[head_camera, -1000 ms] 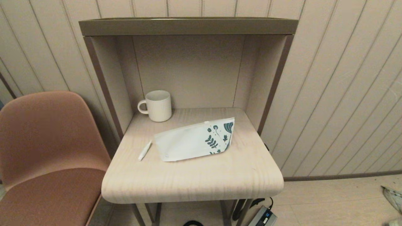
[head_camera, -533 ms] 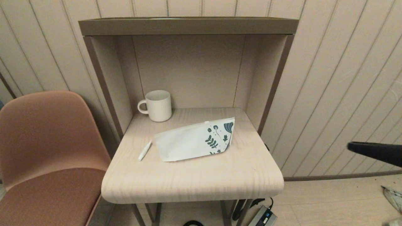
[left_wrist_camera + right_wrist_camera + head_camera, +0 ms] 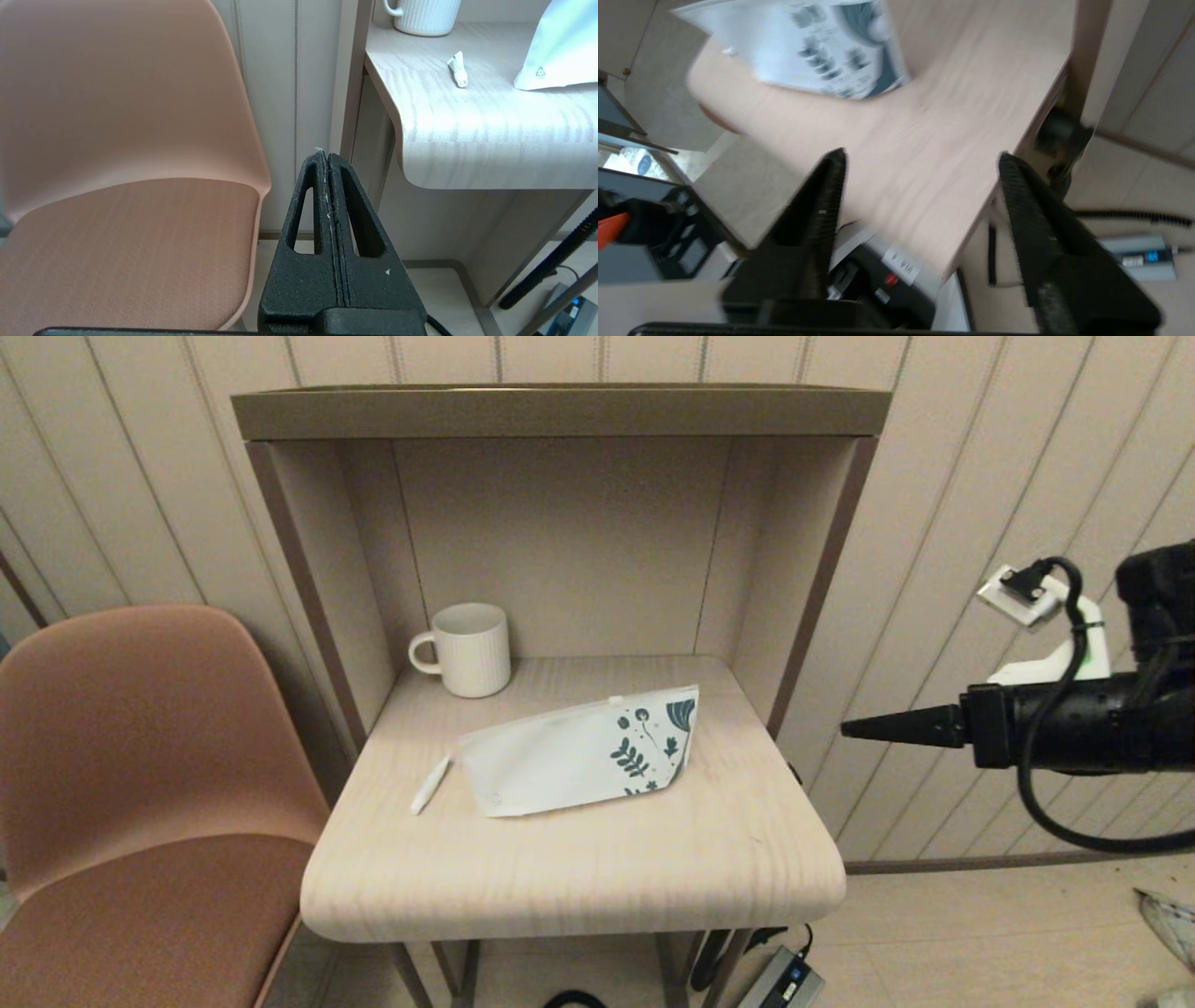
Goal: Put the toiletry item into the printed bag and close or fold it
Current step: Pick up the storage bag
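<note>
My right gripper [image 3: 854, 729] hangs off the table's [image 3: 579, 877] right side, fingers spread wide and empty; the left gripper [image 3: 325, 156] is parked low beside the chair [image 3: 117, 140], fingers pressed together, holding nothing. The tube [image 3: 430, 784] lies just left of the bag [image 3: 579, 756], near the mug [image 3: 471, 649]. I'd bring the right gripper in level, above the tabletop, and pin the bag's printed end before anything touches the tube.

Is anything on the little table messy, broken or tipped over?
Nothing stands out. The mug stands upright at the back, the printed bag lies in the middle at a slant, and the small white tube lies beside its left end. Nothing is spilled or visibly damaged.
</note>
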### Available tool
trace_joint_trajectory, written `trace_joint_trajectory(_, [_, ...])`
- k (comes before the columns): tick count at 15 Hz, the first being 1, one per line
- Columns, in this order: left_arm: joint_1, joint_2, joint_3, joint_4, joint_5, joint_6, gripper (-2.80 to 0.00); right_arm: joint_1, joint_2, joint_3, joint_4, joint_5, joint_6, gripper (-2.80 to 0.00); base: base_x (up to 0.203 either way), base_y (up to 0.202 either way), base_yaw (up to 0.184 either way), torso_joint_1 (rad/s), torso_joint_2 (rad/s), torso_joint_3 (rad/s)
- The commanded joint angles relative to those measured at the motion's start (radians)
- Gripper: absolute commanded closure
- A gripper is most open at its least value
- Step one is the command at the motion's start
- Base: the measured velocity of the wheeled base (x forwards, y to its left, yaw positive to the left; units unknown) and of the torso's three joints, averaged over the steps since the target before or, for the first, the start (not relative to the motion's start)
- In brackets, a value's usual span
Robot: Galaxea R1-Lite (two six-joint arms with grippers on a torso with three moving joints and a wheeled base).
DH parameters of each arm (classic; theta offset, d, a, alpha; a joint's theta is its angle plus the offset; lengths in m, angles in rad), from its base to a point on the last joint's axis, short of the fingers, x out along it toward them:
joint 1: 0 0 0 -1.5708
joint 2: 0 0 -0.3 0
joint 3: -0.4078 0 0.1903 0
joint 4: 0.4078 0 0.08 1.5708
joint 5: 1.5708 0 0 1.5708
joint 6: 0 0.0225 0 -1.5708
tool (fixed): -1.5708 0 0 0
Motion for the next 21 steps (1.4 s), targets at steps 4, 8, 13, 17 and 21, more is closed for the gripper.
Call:
trace_joint_trajectory(4, [-0.001,0.0,0.0,0.0,0.0,-0.001,0.0,0.072,0.148,0.065,-0.341,0.147,-0.015,-2.8,0.0,0.0,0.0,0.0,0.0,0.0])
trace_joint_trajectory(8, [-0.001,0.0,0.0,-0.002,0.0,0.0,0.0,0.143,0.132,0.081,-0.349,0.155,-0.083,-2.8,0.0,0.0,0.0,0.0,0.0,0.0])
trace_joint_trajectory(13, [-0.001,0.0,0.0,0.0,0.0,0.0,0.0,0.177,0.236,0.052,-0.372,0.129,-0.175,-2.8,0.0,0.0,0.0,0.0,0.0,0.0])
trace_joint_trajectory(17, [-0.001,0.0,0.0,-0.001,0.0,0.0,0.0,0.18,0.336,0.023,-0.517,0.038,-0.164,-2.8,0.0,0.0,0.0,0.0,0.0,0.0])
trace_joint_trajectory(21, [0.001,0.0,0.0,-0.002,0.0,0.001,0.0,0.202,0.398,-0.036,-0.53,0.026,-0.154,-2.8,0.0,0.0,0.0,0.0,0.0,0.0])
